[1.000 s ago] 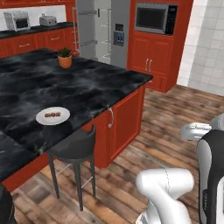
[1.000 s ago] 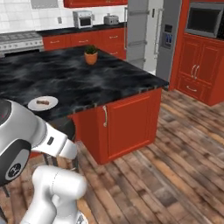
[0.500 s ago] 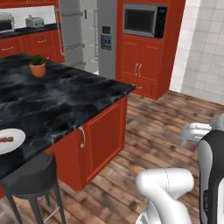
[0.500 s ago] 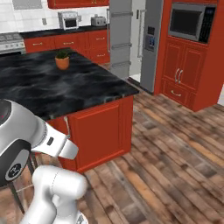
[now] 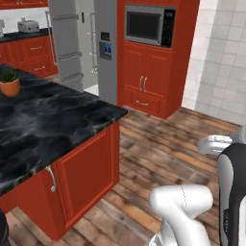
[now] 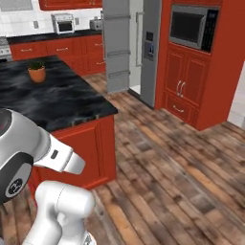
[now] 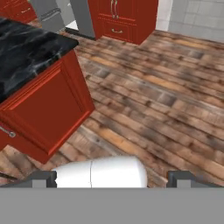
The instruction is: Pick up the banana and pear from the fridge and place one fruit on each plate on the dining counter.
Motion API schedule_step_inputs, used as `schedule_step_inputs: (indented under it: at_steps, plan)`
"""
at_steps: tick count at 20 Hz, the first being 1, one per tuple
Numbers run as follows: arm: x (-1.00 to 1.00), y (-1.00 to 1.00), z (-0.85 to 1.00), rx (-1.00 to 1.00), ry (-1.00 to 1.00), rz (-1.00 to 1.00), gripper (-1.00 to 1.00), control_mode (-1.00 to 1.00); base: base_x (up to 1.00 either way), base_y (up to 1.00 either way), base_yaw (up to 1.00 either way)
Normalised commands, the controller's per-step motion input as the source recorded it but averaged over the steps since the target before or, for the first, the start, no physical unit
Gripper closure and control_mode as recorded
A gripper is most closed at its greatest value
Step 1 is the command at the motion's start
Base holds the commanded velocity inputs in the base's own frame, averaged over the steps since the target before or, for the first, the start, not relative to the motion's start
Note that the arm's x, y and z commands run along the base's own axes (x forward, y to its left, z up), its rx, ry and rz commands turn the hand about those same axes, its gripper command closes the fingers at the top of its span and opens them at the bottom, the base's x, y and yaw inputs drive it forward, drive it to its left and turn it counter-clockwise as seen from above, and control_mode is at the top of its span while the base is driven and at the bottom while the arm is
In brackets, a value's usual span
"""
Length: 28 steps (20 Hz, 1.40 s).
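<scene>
The grey steel fridge (image 5: 81, 43) (image 6: 127, 43) stands ahead, past the corner of the dining counter. Its left door seems swung open, with pale bins showing on it. The dining counter (image 5: 53, 120) (image 6: 62, 98) (image 7: 26, 43) has a black veined top and a red base, and lies to my left. My gripper (image 7: 113, 178) is open, with its dark fingertips (image 7: 43, 177) wide apart and nothing between them. It hangs over the wooden floor beside the counter's corner. The banana, the pear and the plates are out of view.
A potted plant (image 5: 9, 82) (image 6: 37, 72) sits on the dining counter. A red cabinet tower with a microwave (image 5: 146, 26) (image 6: 191, 26) stands right of the fridge. A toaster (image 6: 62, 21) is on the back counter. Wooden floor (image 5: 163, 144) lies open toward the fridge.
The whole picture has shifted as the base drives and turns. The fridge and microwave tower are now nearer and more central, and the plate and stool have slid out of view. The gripper stays open.
</scene>
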Motion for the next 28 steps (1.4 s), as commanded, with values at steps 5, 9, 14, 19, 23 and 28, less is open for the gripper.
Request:
schedule_step_inputs:
  at_steps: [5, 9, 14, 19, 23, 28]
  plan:
    - [0.0, 0.0, 0.0, 0.0, 0.0, 0.0, -1.0, 1.0, 0.75, -0.93, 0.24]
    - [0.0, 0.0, 0.0, 0.0, 0.0, 0.0, -1.0, 1.0, 0.76, -0.81, 0.31]
    - [0.0, 0.0, 0.0, 0.0, 0.0, 0.0, -1.0, 1.0, 0.8, -0.74, 0.35]
    - [0.0, 0.0, 0.0, 0.0, 0.0, 0.0, -1.0, 1.0, 0.83, -0.69, 0.38]
    - [0.0, 0.0, 0.0, 0.0, 0.0, 0.0, -1.0, 1.0, 0.94, -0.63, 0.38]
    - [0.0, 0.0, 0.0, 0.0, 0.0, 0.0, -1.0, 1.0, 1.0, -0.57, 0.39]
